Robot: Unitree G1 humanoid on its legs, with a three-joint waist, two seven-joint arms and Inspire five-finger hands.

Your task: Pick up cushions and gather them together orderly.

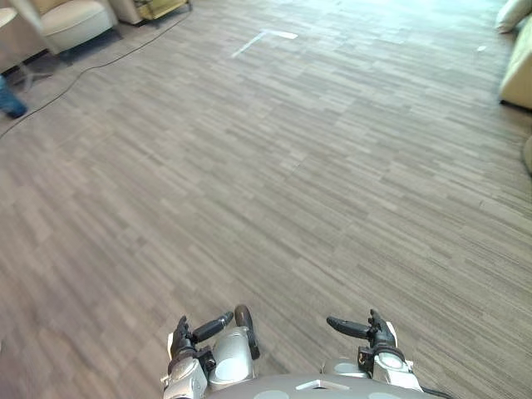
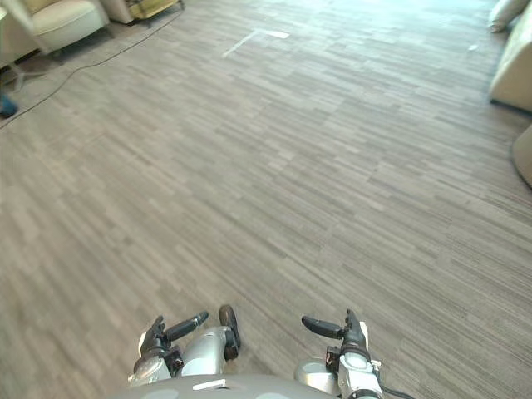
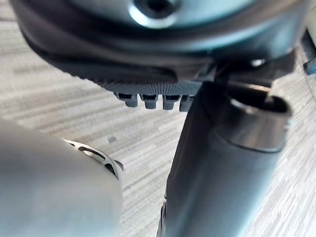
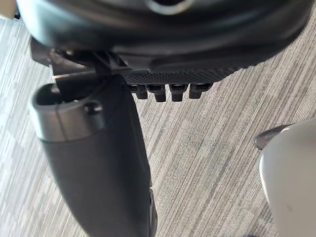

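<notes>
This looks like a lounge or sitting area, roomy and sparsely furnished. A wide floor [image 1: 316, 166] of grey, streaked planks or carpet strips fills the scene. A cream armchair [image 1: 75, 21] stands at the far left. At the far right is the edge of a pale sofa [image 1: 517, 79], with a light cushion [image 1: 511, 12] near it, farther off. A white tape mark [image 1: 264, 36] lies on the far floor.

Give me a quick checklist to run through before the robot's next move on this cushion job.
1. Left hand free: ok, open, holding nothing.
2. Right hand free: ok, open, holding nothing.
3. Cushion within reach: not ok; the pale cushion lies far off at the right, by the cream sofa.
4. Floor cable off the route: ok, it runs far left near the armchair.
5. More cushions located: cannot tell; a rounded shape sits at the right edge.
</notes>
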